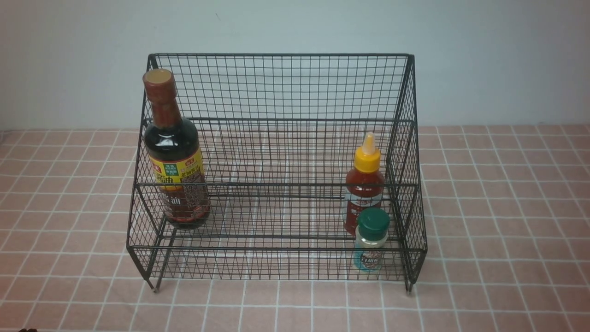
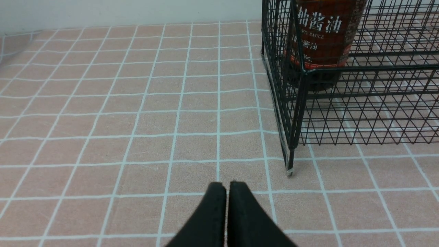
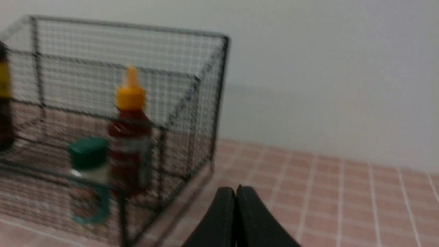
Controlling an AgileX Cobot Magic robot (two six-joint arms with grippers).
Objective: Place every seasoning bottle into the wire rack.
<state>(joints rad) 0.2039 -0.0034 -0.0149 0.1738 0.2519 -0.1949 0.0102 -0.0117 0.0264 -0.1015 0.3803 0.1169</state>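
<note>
Wire rack [image 1: 281, 87] standing on the tiled worktop [image 1: 507, 230]. Inside the rack: soy-sauce bottle [image 1: 173, 152] upright at its left end; red squeeze bottle [image 1: 364, 184] at its right end; green-lidded shaker [image 1: 371, 240] just in front, on the lower tier. Left end effector [image 2: 226, 192] and right end effector [image 3: 236, 195]: fingers pressed together, empty, outside the rack.

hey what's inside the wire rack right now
Three bottles stand inside the wire rack: the soy-sauce bottle at its left end, the red squeeze bottle and the green-lidded shaker at its right end. Mesh partly veils their labels.
</note>
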